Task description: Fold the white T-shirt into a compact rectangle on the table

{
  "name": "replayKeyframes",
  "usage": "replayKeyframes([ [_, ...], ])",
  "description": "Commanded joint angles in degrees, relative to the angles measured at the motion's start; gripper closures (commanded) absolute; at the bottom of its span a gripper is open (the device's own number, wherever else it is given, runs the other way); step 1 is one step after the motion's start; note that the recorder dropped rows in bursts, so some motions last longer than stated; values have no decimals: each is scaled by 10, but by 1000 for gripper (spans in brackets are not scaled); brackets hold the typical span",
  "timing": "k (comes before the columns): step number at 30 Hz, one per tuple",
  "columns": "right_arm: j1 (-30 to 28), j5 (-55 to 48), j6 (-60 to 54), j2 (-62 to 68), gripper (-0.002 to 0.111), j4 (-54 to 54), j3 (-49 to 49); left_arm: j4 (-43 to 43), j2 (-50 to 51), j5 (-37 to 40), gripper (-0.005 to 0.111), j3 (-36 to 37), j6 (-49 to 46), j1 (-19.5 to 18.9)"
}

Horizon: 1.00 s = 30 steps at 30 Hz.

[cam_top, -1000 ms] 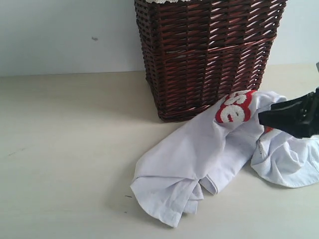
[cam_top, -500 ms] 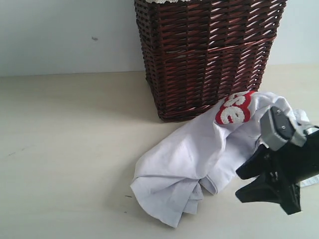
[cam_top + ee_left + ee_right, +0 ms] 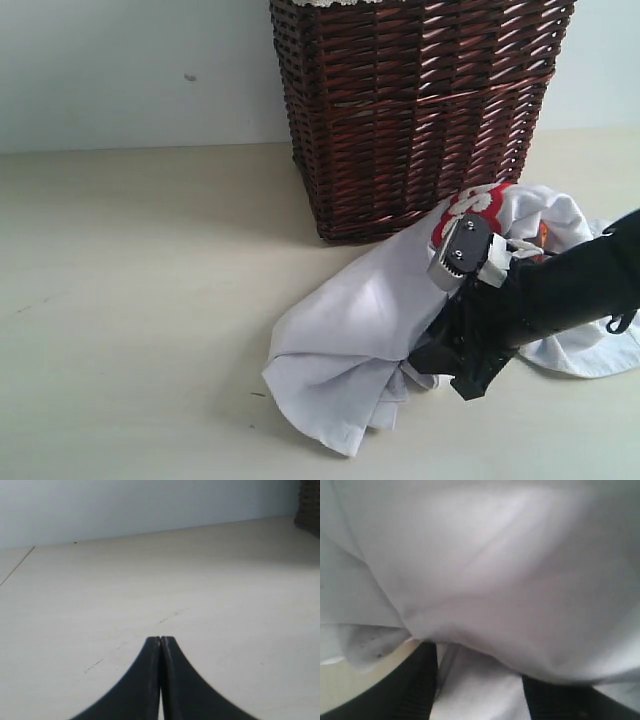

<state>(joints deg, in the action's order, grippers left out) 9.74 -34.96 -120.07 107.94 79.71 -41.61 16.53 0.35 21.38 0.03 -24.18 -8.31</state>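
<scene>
Folding not yet begun: the thin white cotton T-shirt (image 3: 340, 330) lies crumpled on the pale beige matte worktop (image 3: 130, 300) just beside the dark brown wicker basket (image 3: 420, 110), the right end effector (image 3: 442, 376) half-spread astride a fold, apparently not yet gripping, the left end effector (image 3: 160, 640) closed and empty.

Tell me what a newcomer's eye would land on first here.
The dark wicker basket stands at the back of the table, with the crumpled white T-shirt heaped just in front of it. The black right gripper reaches into the T-shirt's middle, jaws apart astride a fold. The left gripper is shut above bare table.
</scene>
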Motion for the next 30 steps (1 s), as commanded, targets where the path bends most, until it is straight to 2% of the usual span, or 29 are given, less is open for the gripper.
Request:
replayKeyframes([
  [1,3,34,17,9,76,-53,-6,2,-4,-3,107,0,-1,3],
  [5,3,21,59,-2,107,-160,-6,2,-4,-3,107,0,-1,3],
  [10,3,-46,83,-40,108,-239,-6,2,-4,-3,107,0,-1,3],
  [19,3,-350,73,-173,108,-421,-7,2,-4,-3,107,0,-1,3],
  [24,3,-350,140,-222,108,-527,-9,2,-4,-3,107,0,-1,3],
  [27,3,-350,143,-244,108,-621,-8,2,-4,-3,107,0,-1,3],
  [30,3,-350,153,-257,108,-667,-8,2,-4,-3,107,0,-1,3],
])
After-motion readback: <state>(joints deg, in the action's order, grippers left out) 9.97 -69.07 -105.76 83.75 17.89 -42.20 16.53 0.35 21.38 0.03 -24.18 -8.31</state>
